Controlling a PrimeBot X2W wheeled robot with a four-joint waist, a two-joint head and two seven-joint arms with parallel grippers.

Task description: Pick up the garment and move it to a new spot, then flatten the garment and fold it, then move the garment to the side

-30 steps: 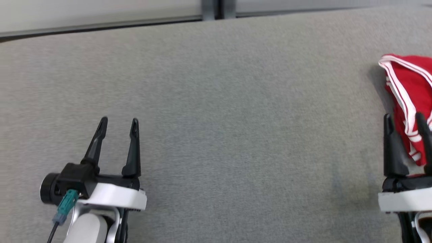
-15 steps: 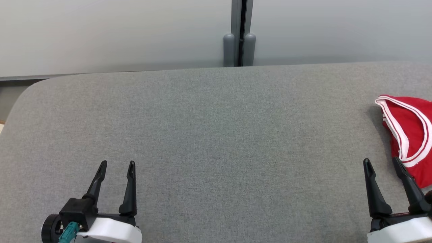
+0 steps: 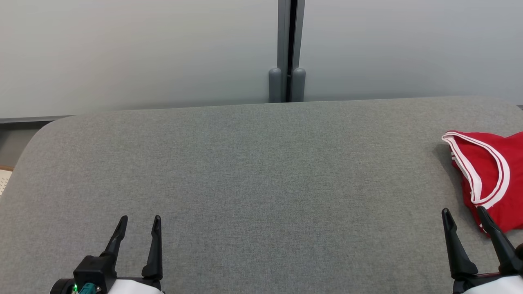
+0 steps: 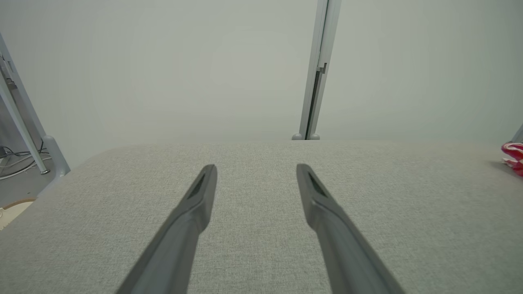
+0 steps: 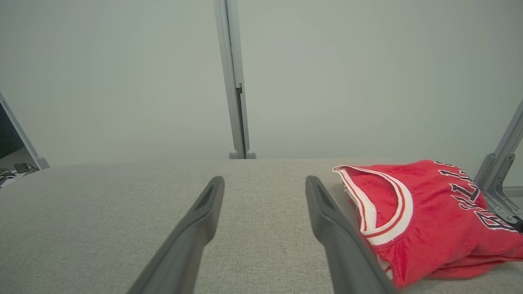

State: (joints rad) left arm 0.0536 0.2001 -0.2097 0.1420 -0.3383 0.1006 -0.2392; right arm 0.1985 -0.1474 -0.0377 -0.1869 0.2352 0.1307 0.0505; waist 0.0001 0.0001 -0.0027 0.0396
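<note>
Garment (image 3: 492, 185), red, lies folded at 3 o'clock on the grey table (image 3: 245, 183); left gripper (image 3: 140, 219) and right gripper (image 3: 463, 211) stand wide, empty; the task seems nearly done.

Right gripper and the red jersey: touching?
Cannot tell. In the head and right wrist views, one finger of the open right gripper overlaps the edge of the red jersey; neither shows contact or a gap.
</note>
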